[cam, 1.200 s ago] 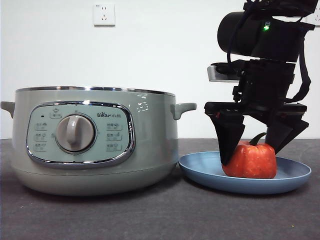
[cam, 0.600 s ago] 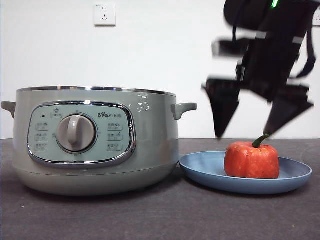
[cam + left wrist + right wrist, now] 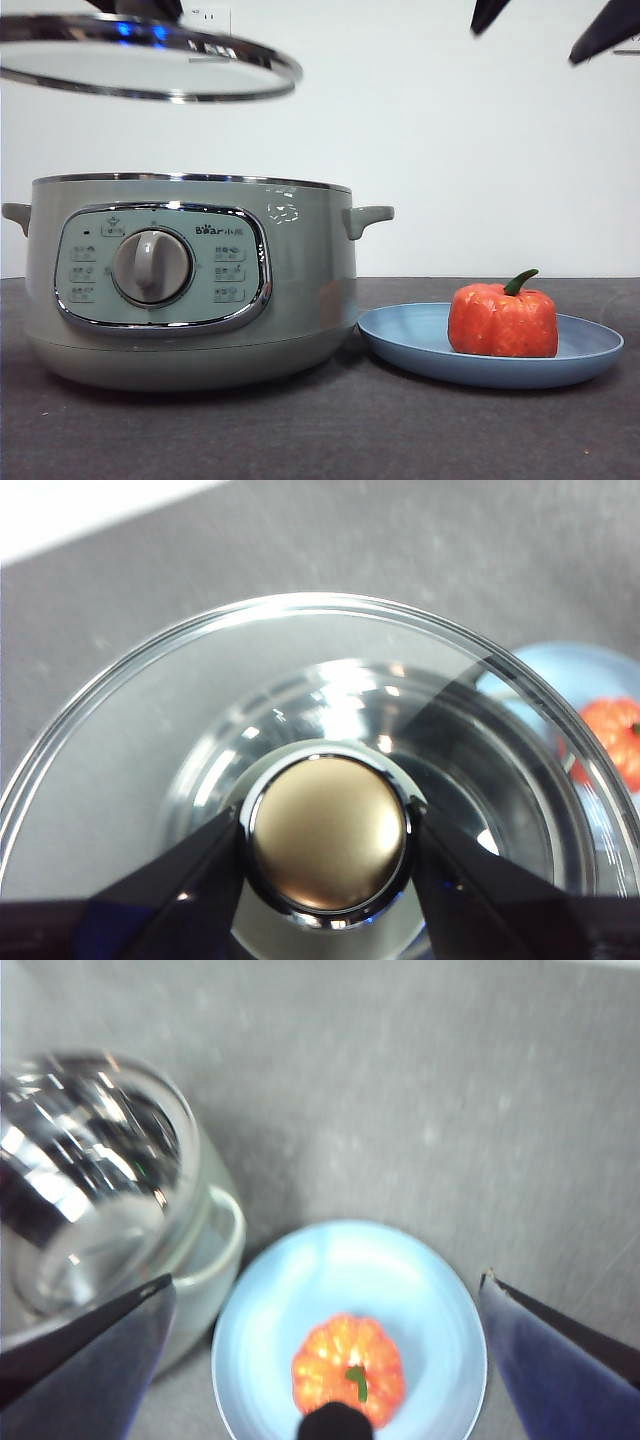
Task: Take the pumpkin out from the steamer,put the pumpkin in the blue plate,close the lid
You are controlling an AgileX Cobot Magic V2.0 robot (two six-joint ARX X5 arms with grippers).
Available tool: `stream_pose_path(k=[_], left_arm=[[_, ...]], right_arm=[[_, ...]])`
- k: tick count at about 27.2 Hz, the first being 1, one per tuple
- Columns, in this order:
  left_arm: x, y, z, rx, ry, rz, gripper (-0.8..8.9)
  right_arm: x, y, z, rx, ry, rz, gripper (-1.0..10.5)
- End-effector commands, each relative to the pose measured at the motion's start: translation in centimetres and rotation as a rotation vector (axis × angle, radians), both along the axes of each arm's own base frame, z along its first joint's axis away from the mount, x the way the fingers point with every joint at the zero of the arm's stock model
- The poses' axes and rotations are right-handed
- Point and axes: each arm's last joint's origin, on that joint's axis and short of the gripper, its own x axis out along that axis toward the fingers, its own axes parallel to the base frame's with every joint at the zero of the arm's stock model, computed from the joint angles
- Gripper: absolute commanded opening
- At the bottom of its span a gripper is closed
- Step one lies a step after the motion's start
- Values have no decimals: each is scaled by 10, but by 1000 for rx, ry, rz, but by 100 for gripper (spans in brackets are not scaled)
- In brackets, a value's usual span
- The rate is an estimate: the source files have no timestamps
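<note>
The orange-red pumpkin with its green stem sits on the blue plate, to the right of the sage-green steamer. The steamer stands open. My left gripper is shut on the knob of the glass lid and holds the lid in the air above the steamer. My right gripper is open and empty, high above the plate; only its jaw tips show at the top right of the front view. The right wrist view shows the pumpkin on the plate below.
A wall socket shows on the white wall behind the lid. The dark grey table runs in front of the steamer and the plate.
My right gripper let go of the pumpkin and rose nearly out of the front view. The lid came into view above the steamer, held by my left gripper.
</note>
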Motion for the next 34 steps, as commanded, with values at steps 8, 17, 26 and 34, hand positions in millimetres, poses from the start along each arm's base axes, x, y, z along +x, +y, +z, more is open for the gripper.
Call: stream_pose_path(k=[8, 17, 26, 34], left_arm=[[23, -30, -18, -10, 19, -35, -9], [36, -39, -34, 17, 61, -34, -9], [40, -42, -41, 38, 93, -32, -9], [43, -42, -45, 45, 103, -27, -9]], right_arm=[[-21, -12, 13, 40, -73, -5, 504], [-22, -12, 13, 36, -66, -5, 504], [-22, -12, 13, 36, -66, -5, 504], [-22, -12, 13, 36, -66, -5, 504]])
